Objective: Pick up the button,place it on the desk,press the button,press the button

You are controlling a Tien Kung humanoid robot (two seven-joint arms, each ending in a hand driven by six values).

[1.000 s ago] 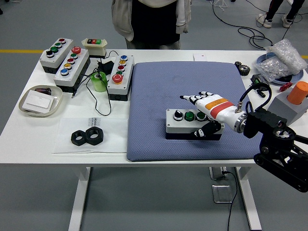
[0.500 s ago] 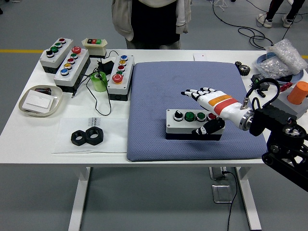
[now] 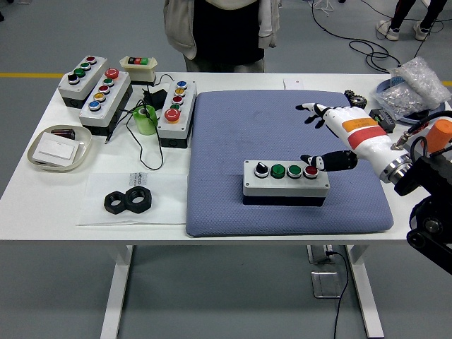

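With the button box (image 3: 285,182) sitting flat on the blue mat (image 3: 233,141), the right hand (image 3: 346,134), fingers spread and empty, should descend squarely onto one button cap.

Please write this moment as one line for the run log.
stage: button box on blue mat | right hand: open, lifted beside box, thumb near red button | left hand: not visible | person standing at far side

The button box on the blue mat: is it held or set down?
Set down: button box lies flat on blue mat; right hand is open beside it.
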